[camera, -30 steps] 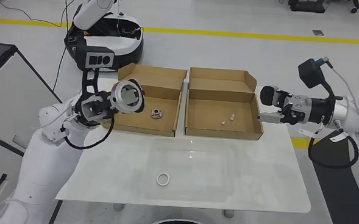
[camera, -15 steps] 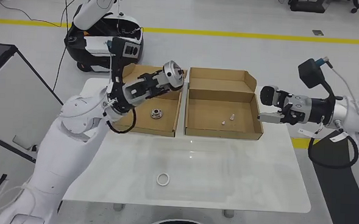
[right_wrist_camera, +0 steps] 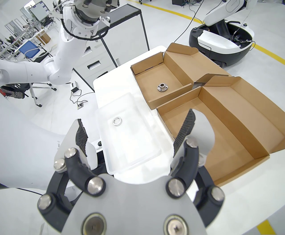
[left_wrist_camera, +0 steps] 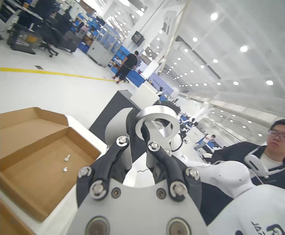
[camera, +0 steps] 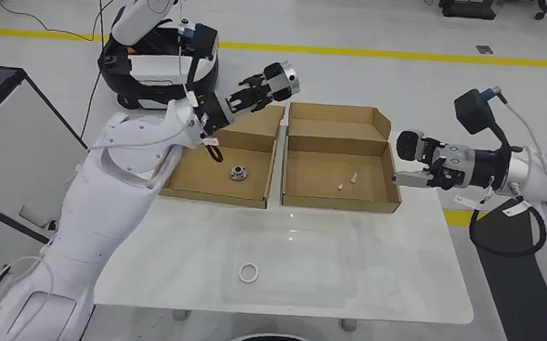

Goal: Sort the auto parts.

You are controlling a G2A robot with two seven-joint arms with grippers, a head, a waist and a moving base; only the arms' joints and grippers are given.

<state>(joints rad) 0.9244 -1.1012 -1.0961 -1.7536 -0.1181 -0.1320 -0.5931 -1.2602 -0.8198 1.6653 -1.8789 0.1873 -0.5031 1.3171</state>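
Ring [left_wrist_camera: 155, 111], L gripper [camera: 276, 81] up; white table [camera: 408, 266]

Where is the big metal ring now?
In the top view the metal ring is held in the left gripper, in the air by the far corner of the left cardboard box, next to the right cardboard box.

Left tool [camera: 276, 81] near box flap [camera: 244, 114], white ring [camera: 248, 272] on table [camera: 362, 259]

Glows bright and even from round ceiling lamps [left_wrist_camera: 243, 48]; casts soft shadows inside cardboard boxes [camera: 315, 177]; bends lines at wrist-view edges.
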